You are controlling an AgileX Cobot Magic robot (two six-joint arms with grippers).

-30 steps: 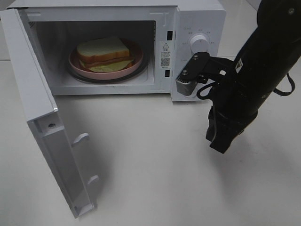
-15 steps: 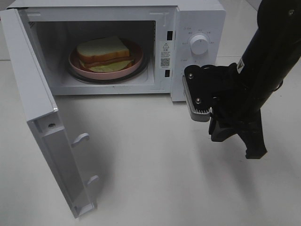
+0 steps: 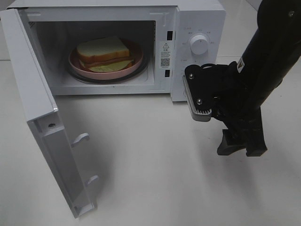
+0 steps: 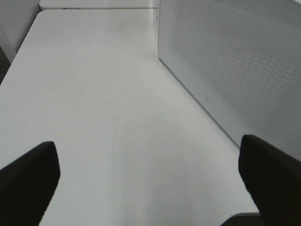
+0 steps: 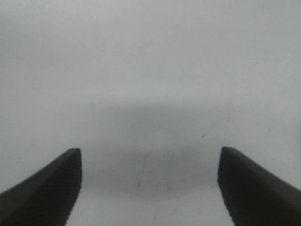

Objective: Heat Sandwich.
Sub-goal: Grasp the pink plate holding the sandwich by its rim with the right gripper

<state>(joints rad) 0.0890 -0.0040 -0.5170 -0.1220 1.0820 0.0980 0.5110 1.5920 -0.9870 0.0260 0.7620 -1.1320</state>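
Note:
The sandwich [image 3: 103,51], white bread with a ham layer and pale green filling, lies on a round pink plate [image 3: 136,60] inside the open white microwave [image 3: 197,19]. The microwave door [image 3: 42,117] is swung wide to the left. My right gripper [image 3: 242,149] points down at the table in front of the microwave's control panel, open and empty; the right wrist view shows its gripper [image 5: 150,165] over bare table. My left gripper [image 4: 150,181] is open and empty, shown only in the left wrist view, beside a white perforated microwave panel [image 4: 235,66].
The microwave's timer knob [image 3: 199,44] is on the panel above my right gripper. The white table [image 3: 155,169] spreads in front of the microwave. The open door's lower edge [image 3: 84,207] reaches near the front of the table.
My right arm's wrist has turned and shifted right and slightly down, away from the control panel. Its fingers have drawn somewhat closer together. The sandwich, plate and door have not moved.

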